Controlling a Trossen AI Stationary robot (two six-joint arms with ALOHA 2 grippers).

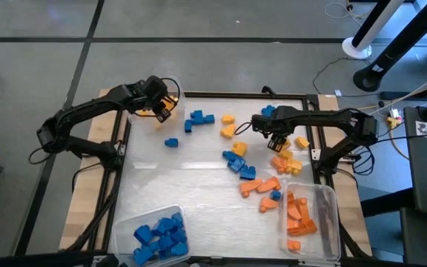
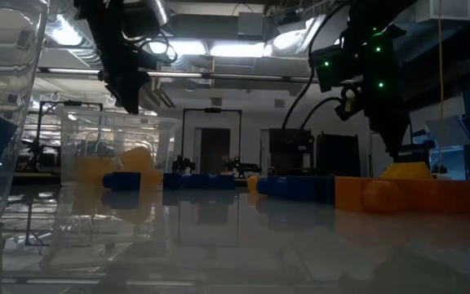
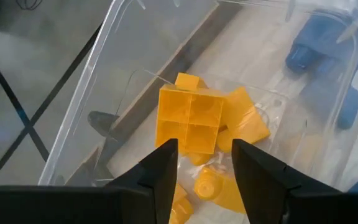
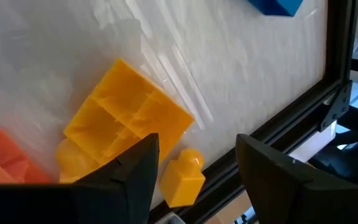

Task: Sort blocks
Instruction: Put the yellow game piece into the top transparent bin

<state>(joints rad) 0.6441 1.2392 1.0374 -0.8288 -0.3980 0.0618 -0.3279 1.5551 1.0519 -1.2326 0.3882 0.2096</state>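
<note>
Left gripper (image 3: 202, 171): over the yellow bin (image 1: 170, 101) at the table's far left corner, fingers parted with nothing clamped between them.
Yellow block (image 3: 188, 121): hollow side up just beyond the left fingertips, above the other yellow pieces in the bin (whether it is dropping or already resting, I cannot tell).
Right gripper (image 4: 196, 163): low over the table's right side, fingers spread wide and empty, straddling a gap above loose yellows.
Big yellow block (image 4: 129, 121): lying on the table, underside showing, partly under the right gripper's one finger; a small yellow block (image 4: 183, 174) sits just beside it near the table frame.
Blocks left: blue (image 1: 199, 119), yellow (image 1: 228, 126) and orange (image 1: 262, 185) ones scattered across the middle and right of the table.
Other bins: blue bin (image 1: 158, 233) at near left, orange bin (image 1: 306, 215) at near right, both partly filled.
Step in hand: left arm looks to be dropping a yellow into its bin; right arm looks lined up for a pick.
Next move calls for: the left lifting clear of the bin wall; the right centring on one yellow only, descending and closing (the neighbour sits close, so a double grab is a risk).
</note>
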